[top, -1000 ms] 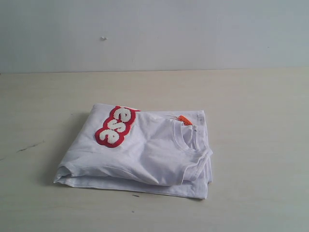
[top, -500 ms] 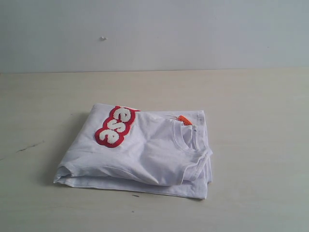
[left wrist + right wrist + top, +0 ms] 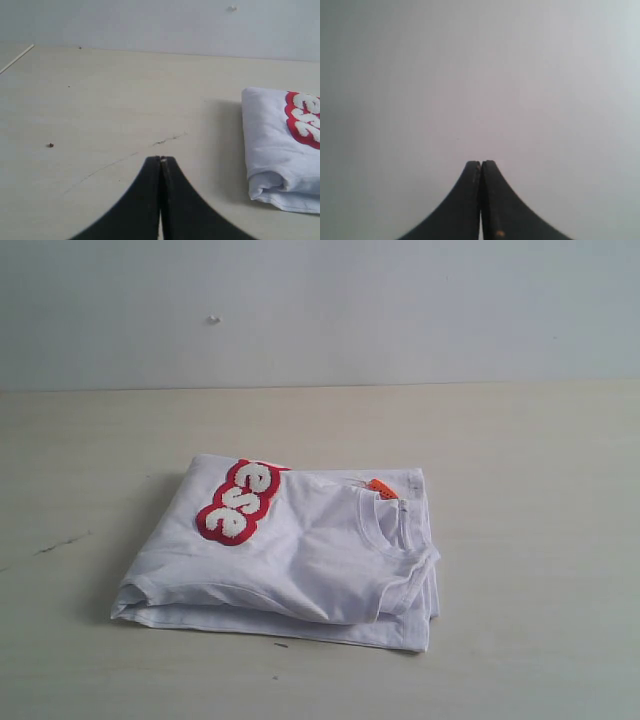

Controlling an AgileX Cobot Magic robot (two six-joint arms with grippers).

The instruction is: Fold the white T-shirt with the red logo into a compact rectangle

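The white T-shirt point(image 3: 300, 560) lies folded in a thick rectangular stack in the middle of the table, collar and small orange tag point(image 3: 380, 489) toward its right. Part of the red logo point(image 3: 236, 502) shows on the top layer at the left rear. Neither arm appears in the exterior view. In the left wrist view my left gripper point(image 3: 161, 160) is shut and empty above bare table, apart from the T-shirt's folded edge point(image 3: 275, 150) and the red logo point(image 3: 305, 120). My right gripper point(image 3: 481, 163) is shut and empty, with only a plain grey surface behind it.
The pale wooden table point(image 3: 530, 470) runs back to a grey wall point(image 3: 400, 310). A thin dark scratch point(image 3: 60, 542) marks the table left of the shirt, and a small speck point(image 3: 50, 145) lies on the table in the left wrist view.
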